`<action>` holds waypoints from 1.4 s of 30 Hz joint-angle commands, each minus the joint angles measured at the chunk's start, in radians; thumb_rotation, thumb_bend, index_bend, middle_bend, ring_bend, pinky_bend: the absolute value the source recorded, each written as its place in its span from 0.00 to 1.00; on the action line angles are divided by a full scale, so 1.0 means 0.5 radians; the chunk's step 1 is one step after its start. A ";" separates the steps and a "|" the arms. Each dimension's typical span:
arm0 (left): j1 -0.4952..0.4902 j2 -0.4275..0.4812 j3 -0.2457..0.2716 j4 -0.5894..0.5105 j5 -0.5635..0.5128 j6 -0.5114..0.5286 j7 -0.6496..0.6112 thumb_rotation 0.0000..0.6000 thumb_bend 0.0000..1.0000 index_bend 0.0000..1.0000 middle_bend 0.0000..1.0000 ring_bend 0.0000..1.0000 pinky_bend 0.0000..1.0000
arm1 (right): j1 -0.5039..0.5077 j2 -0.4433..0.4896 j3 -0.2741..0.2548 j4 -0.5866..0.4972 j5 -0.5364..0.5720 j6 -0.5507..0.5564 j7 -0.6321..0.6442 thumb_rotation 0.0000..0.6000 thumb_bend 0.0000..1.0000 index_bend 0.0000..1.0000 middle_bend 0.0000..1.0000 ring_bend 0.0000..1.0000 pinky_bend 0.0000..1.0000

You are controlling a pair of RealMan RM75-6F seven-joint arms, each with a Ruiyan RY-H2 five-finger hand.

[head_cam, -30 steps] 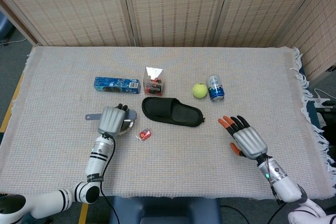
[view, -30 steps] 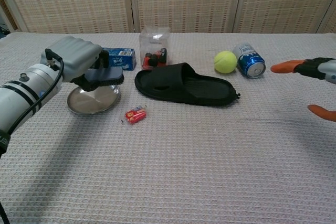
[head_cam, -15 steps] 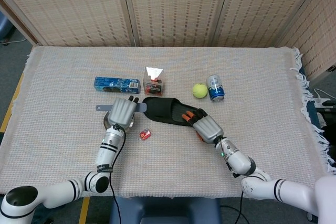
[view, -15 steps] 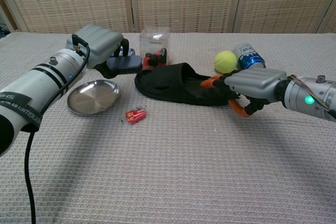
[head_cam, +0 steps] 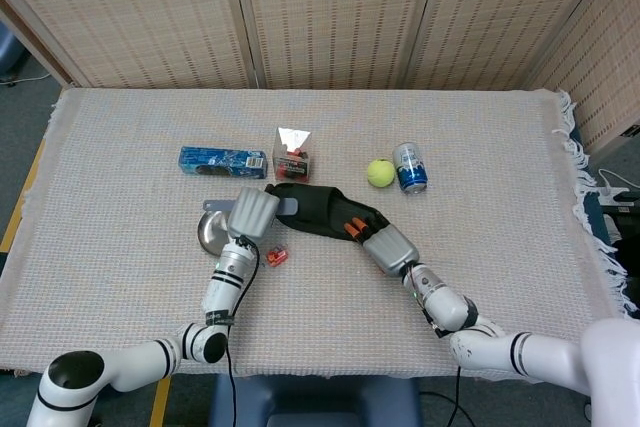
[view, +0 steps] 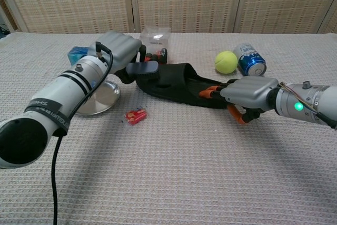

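A black slipper (head_cam: pixel 322 207) (view: pixel 176 84) lies in the middle of the cloth-covered table. My left hand (head_cam: pixel 253 214) (view: pixel 120 50) grips a flat grey tool (head_cam: pixel 287 207) (view: pixel 142 68). The tool's brush end touches the slipper's left end. My right hand (head_cam: pixel 386 245) (view: pixel 249 91) grips the slipper's right end: its orange-tipped fingers (view: pixel 209 91) lie on top and the thumb curls under the edge. The slipper's left part looks slightly raised in the chest view.
A round metal plate (head_cam: pixel 208 231) (view: pixel 102 98) sits under my left forearm, with a small red packet (head_cam: pixel 276 257) (view: pixel 136 115) near it. Behind stand a blue box (head_cam: pixel 222 160), a clear box (head_cam: pixel 292 155) (view: pixel 156 39), a tennis ball (head_cam: pixel 380 173) (view: pixel 226 62) and a blue can (head_cam: pixel 410 167) (view: pixel 251 62).
My left hand carried the grey tool rightward from above the plate to the slipper's left end. My right hand swung in from the right and took hold of the slipper's right end.
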 commanded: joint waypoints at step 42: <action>-0.183 -0.479 -0.009 0.734 0.284 0.129 -0.248 1.00 0.39 0.53 0.59 0.78 1.00 | 0.102 0.021 -0.155 0.072 0.016 0.058 0.208 1.00 0.86 0.00 0.00 0.00 0.00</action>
